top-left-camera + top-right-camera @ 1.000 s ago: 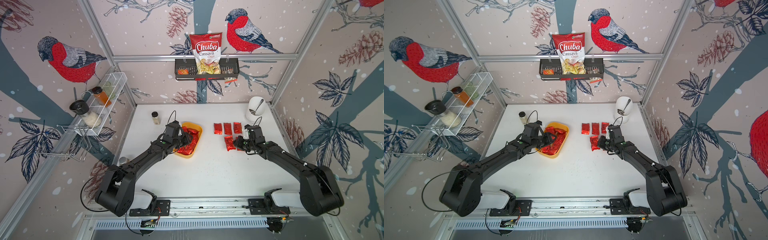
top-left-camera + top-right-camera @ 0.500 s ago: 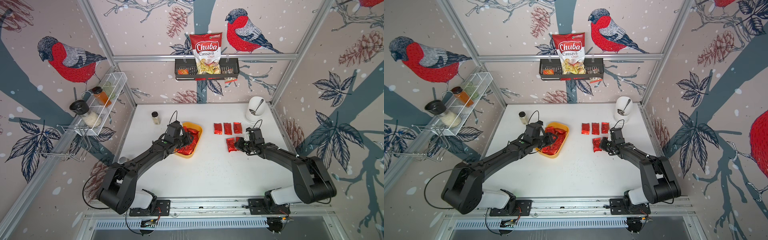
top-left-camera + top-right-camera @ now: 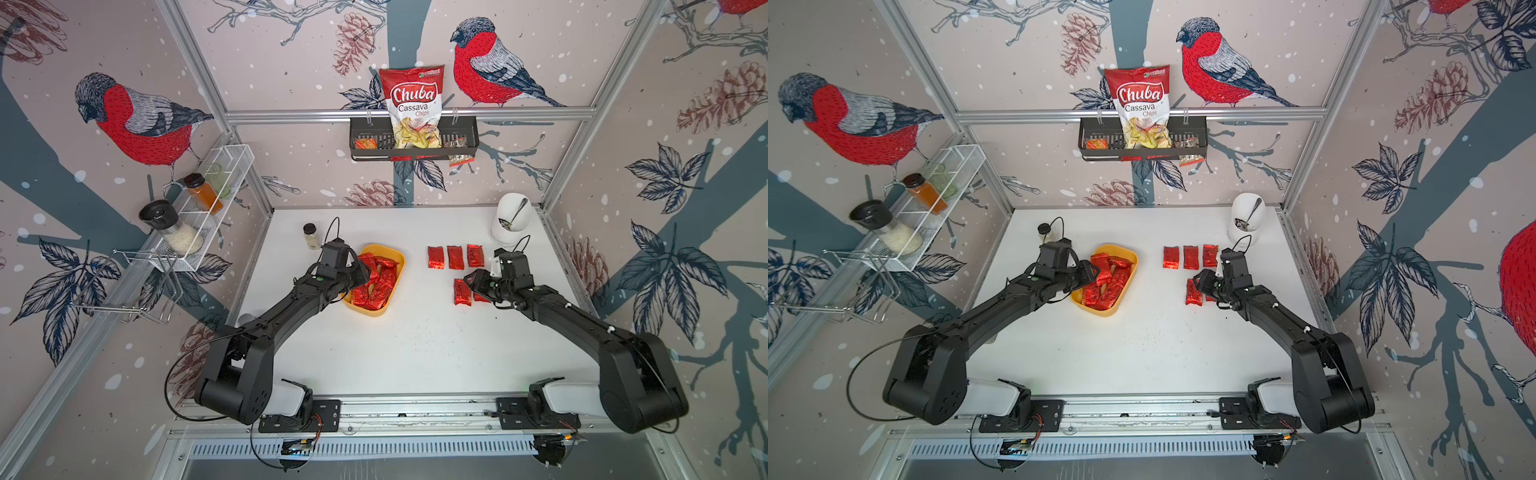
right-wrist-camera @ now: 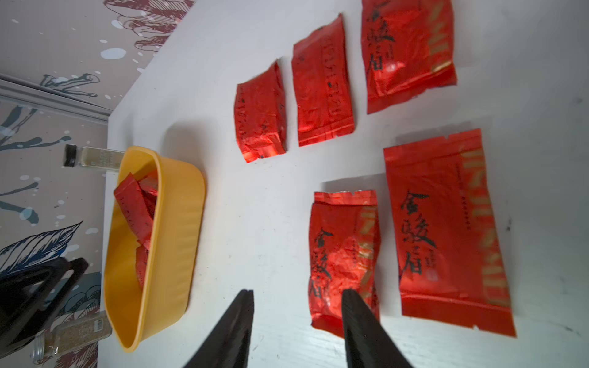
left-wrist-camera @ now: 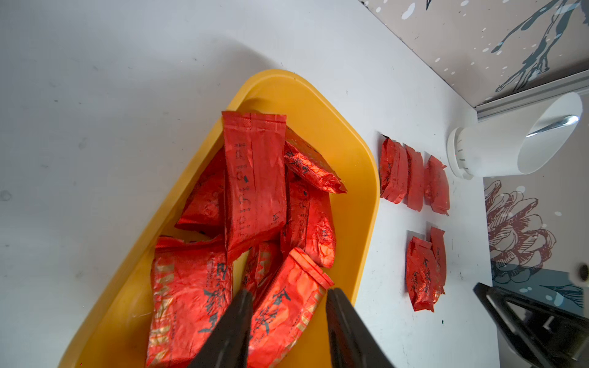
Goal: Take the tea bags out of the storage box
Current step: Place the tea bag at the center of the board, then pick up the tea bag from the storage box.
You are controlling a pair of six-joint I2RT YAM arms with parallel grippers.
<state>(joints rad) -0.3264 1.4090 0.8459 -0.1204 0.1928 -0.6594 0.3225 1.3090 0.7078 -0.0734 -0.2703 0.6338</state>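
Jaws of the left gripper (image 5: 288, 291) stand part open and empty above the tea bags in the box (image 3: 370, 312), with no bag between them. Jaws of the right gripper (image 4: 297, 291) are apart and empty, low over the table (image 3: 415, 353), with bare white surface between them and one finger at the edge of the left bag of the nearer row. Left of centre, the box holds a loose heap of tea bags (image 5: 255, 178) that overlap and lean on one another. Right of centre, five more bags lie flat on the table, well clear of the box: a far row of three (image 3: 455, 257) and a nearer row of two (image 3: 461, 291). Judged from the crinkled, shiny foil, each bag is very light, pliant and rather slippery. A pinch across the narrow width, or on the flat crimped end seal, should hold best. A shallow grip may slide off, and a deep one may drag a neighbouring bag along.
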